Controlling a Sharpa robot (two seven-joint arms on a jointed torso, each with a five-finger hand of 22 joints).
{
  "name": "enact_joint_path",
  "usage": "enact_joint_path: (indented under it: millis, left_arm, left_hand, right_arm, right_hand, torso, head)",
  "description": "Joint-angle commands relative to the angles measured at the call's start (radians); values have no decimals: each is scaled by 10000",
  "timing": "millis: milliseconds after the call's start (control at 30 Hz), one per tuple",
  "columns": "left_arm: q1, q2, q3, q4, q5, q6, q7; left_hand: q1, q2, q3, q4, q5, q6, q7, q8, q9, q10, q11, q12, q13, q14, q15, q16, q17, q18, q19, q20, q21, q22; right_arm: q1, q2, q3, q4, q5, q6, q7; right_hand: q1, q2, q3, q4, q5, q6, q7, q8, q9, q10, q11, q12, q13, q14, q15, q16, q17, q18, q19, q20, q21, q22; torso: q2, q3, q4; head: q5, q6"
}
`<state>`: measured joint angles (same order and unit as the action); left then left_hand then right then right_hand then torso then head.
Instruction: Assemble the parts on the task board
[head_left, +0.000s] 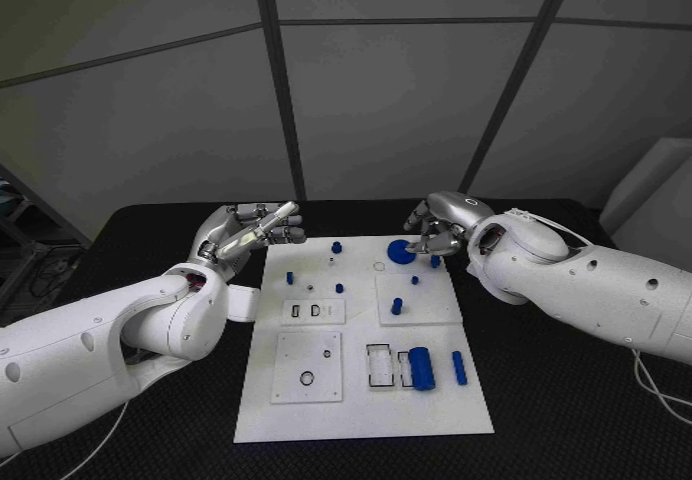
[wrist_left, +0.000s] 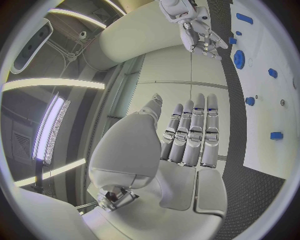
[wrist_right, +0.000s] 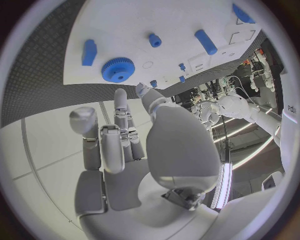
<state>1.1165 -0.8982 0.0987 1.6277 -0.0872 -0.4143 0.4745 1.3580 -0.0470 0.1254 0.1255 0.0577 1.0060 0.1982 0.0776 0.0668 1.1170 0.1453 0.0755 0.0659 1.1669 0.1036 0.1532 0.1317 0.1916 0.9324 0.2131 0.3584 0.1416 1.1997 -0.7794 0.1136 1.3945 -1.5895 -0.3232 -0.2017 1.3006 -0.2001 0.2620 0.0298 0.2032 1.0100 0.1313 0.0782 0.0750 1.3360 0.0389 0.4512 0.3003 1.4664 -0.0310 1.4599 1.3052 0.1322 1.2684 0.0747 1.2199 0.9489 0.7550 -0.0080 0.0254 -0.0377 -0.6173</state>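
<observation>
On the black table (head_left: 577, 420) we see the white task board (head_left: 433, 410) lying in the middle, its long side running away from us. Nearest to us on the board, toward its right side, a thick blue cylinder (head_left: 421, 367) lies flat, and just beside it, to the right, a thin blue bar (head_left: 459, 366) lies apart from it. To the left of them we see a white square plate (head_left: 309, 367) with a small dark ring on it.

Farther on, near the middle of the board, there are several small blue pegs; one of them (head_left: 397, 305) stands on a raised white block on the right part, and another one (head_left: 290, 278) stands more to the left.

At the far end of the board a blue gear (head_left: 401, 251) lies flat, close to the right corner. In the right wrist view we see the same gear (wrist_right: 118, 69) with a blue block (wrist_right: 89, 52) near it.

The left robot hand (head_left: 254, 229) is at the far left corner of the board, above the table. Its fingers (wrist_left: 195, 131) are stretched straight, side by side, and it holds nothing. The right robot hand (head_left: 438, 228) hovers at the far right corner, just beside the gear. Its fingers (wrist_right: 111, 145) are partly bent, apart from each other, and we see nothing between them.
</observation>
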Motion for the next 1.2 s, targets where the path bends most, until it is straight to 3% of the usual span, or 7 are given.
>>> enact_joint_path:
  millis: [33, 100, 167, 633, 1200]
  left_arm:
    - [15, 38, 8, -27, -70, 189, 41]
    - [15, 66, 8, -48, -70, 203, 36]
    - [14, 86, 8, -72, -70, 212, 31]
    - [13, 166, 8, -171, -69, 262, 4]
    - [13, 179, 8, -198, -69, 271, -19]
  left_hand:
    - [-71, 21, -16, -50, -58, 63, 12, -54, -3, 65, 17, -32, 0, -40, -16, -43, 16, -89, -52, 12, -41, -17]
    - [-71, 21, -16, -50, -58, 63, 12, -54, -3, 65, 17, -32, 0, -40, -16, -43, 16, -89, -52, 12, -41, -17]
    - [-73, 21, -18, -50, -58, 64, 12, -55, -3, 66, 16, -32, 0, -39, -17, -45, 17, -89, -52, 12, -41, -18]
    - [-73, 21, -18, -50, -58, 64, 12, -55, -3, 66, 16, -32, 0, -39, -17, -45, 17, -89, -52, 12, -41, -18]
    - [-73, 21, -18, -50, -58, 64, 12, -55, -3, 66, 16, -32, 0, -39, -17, -45, 17, -89, -52, 12, -41, -18]
  right_arm:
    - [20, -72, 2, 27, 381, 738, -269]
    - [20, -72, 2, -37, 406, 856, -266]
    - [20, -29, 2, -131, 465, 956, -258]
    - [14, 786, 2, -1194, 957, 1376, -116]
    - [14, 1231, 7, -1768, 1472, 1925, -108]
  right_hand:
    - [446, 99, -763, 403, 133, -168, -99, 193, 43, -1109, 45, 3083, 3081, 677, 76, 242, 714, -210, 152, 16, 218, 337]
    - [431, 278, -910, 668, 130, -215, 39, 255, 53, -1307, 76, 3808, 3796, 674, 45, 259, 744, -203, 139, 43, 231, 357]
    - [466, 282, -998, 785, 140, -267, 53, 277, 51, -1405, 91, 3916, 3916, 672, 55, 262, 755, -197, 110, 65, 216, 335]
    - [839, 403, -1424, 1498, 243, -621, 156, 381, 19, -886, 194, 6048, 6361, 795, 151, 565, 1401, -249, 242, 158, 445, 679]
    - [1013, 444, -1621, 1891, 431, -855, 239, 439, -12, -300, 285, 7574, 8138, 899, 238, 824, 1971, -296, 352, 235, 654, 974]
  torso:
    - [1, 4, -25]
    - [11, 6, 1]
    - [20, 17, 19]
    - [17, -7, 49]
    - [16, 1, 28]
  head:
    - [-53, 29]
    - [-98, 49]
    - [-117, 50]
    - [-106, -2]
    - [-80, -54]
